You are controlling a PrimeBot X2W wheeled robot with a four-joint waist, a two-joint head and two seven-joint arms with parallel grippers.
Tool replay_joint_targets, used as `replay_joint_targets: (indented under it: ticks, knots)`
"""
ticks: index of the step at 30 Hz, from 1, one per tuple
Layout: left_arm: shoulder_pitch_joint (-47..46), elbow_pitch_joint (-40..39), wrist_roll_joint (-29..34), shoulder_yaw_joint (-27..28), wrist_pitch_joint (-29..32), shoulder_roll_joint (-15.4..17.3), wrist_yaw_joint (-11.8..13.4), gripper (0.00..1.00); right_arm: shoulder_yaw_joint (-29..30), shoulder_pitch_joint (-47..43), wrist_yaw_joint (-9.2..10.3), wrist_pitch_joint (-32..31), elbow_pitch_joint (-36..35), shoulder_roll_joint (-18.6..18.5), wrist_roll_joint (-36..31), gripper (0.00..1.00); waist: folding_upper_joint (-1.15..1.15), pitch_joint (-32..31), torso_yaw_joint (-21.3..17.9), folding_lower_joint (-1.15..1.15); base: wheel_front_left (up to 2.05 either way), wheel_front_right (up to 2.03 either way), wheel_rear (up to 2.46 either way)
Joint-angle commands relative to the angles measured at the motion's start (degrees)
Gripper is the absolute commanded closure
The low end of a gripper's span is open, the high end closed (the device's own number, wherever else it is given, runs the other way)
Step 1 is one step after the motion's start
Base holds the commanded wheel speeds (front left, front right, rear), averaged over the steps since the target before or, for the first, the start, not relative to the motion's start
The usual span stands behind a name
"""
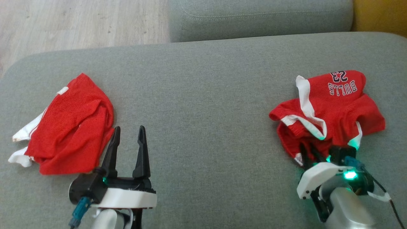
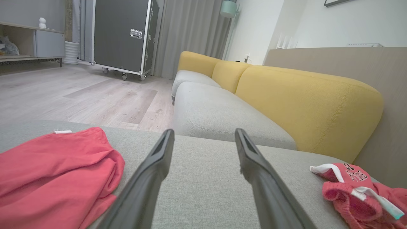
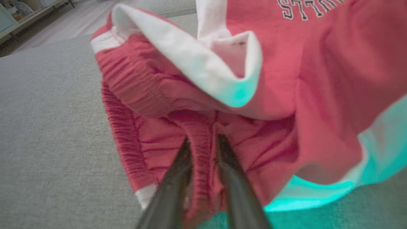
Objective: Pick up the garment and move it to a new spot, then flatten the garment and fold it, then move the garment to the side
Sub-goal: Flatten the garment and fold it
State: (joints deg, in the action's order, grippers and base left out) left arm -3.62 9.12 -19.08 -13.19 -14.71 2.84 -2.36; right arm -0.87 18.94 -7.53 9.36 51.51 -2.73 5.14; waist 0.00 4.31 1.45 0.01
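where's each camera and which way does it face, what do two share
Head view: above the sofa seat, looking forward and down; left gripper open beside a plain red garment, right gripper at the Bulls garment.
Left wrist view: low over the seat, looking along its own fingers towards yellow cushions and wood floor.
Right wrist view: close up, its fingers straddling a ribbed fold of the Bulls garment.
Shared: head and left wrist views show both garments.

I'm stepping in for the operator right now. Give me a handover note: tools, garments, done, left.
Left tool: open, empty, beside the red garment with white trim.
Right tool: fingers straddle a waistband fold of the red Bulls shorts; firm grip unclear.
Both garments lie bunched on the grey sofa cushion.
Done: nothing yet.
Left: lift, relocate, flatten, fold, set aside.
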Motion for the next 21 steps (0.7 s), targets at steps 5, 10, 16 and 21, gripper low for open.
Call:
replay_joint_targets:
  ticks: [5, 10, 16, 21]
  knots:
    - [-3.04, -1.68, 0.33, 0.94, -0.29, 0.04, 0.15, 0.0, -3.77, 4.57, 0.04, 2.32, 1.03, -0.15, 1.35, 1.0, 0.0, 0.3, 0.19, -0.01, 0.0, 0.0, 0.0]
    - [-3.4, -1.55, -0.01, 0.23, -0.29, 0.04, 0.25, 0.0, -8.64, 8.43, 0.04, 3.33, 1.14, -0.15, 1.36, 1.0, 0.0, 0.83, 1.17, -0.01, 0.0, 0.0, 0.0]
    - [-3.76, -1.24, -0.33, -0.17, -0.29, 0.04, 0.26, 0.0, -15.28, 12.13, 0.04, 1.67, 0.32, -0.15, 1.28, 1.0, 0.0, 1.31, 3.07, -0.01, 0.0, 0.0, 0.0]
    - [-3.96, -1.12, -0.76, -0.83, -0.29, 0.04, 0.34, 0.0, -21.51, 14.75, 0.04, -1.23, 0.08, -0.15, 1.9, 1.0, 0.0, 2.1, 5.07, -0.01, 0.0, 0.0, 0.0]
